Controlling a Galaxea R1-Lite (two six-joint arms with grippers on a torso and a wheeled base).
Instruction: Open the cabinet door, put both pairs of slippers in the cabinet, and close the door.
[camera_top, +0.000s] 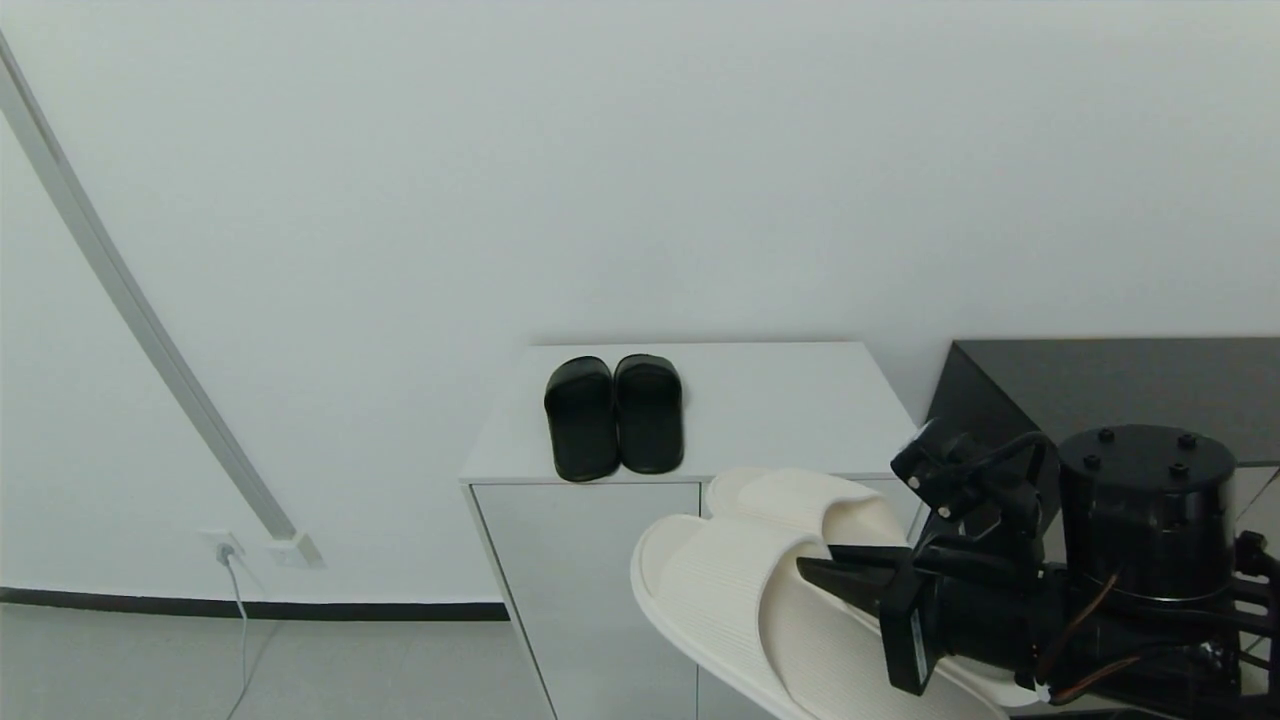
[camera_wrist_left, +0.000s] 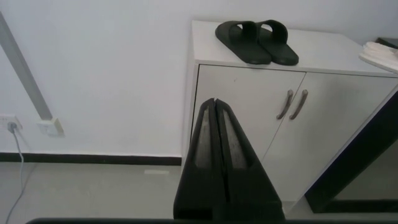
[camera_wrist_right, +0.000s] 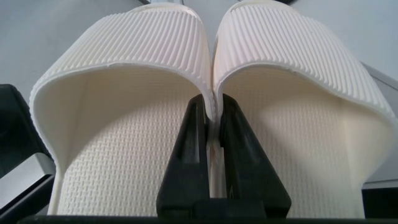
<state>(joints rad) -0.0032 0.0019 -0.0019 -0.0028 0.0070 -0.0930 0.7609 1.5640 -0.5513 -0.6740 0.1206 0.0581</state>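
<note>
Plain white wall (camera_top: 600, 150) behind, and against it stands the low white two-door cabinet (camera_top: 780, 400), both doors flat shut. Nothing goes inside until one swings.

Out front, held up in the air before the right-hand door, is the pair of cream ribbed foam slippers (camera_top: 740, 590), toes pointing toward the cabinet. The right gripper (camera_wrist_right: 211, 106) pinches the two inner strap edges together, one finger inside each slipper. That arm is busy.

On the cabinet top, near its front-left edge, sits the pair of black rubber slides (camera_top: 614, 415), side by side, long axis running front to back.

Now the left gripper (camera_wrist_left: 215, 102): fingers pressed together with nothing between them, aimed at the left-hand door.

And the key bit: the two slim metal handles (camera_wrist_left: 292, 104) stand upright either side of the centre seam, long axis vertical. My read is that the free left arm is the one for the pull. Its fingers must part and straddle a handle across its width.
</note>
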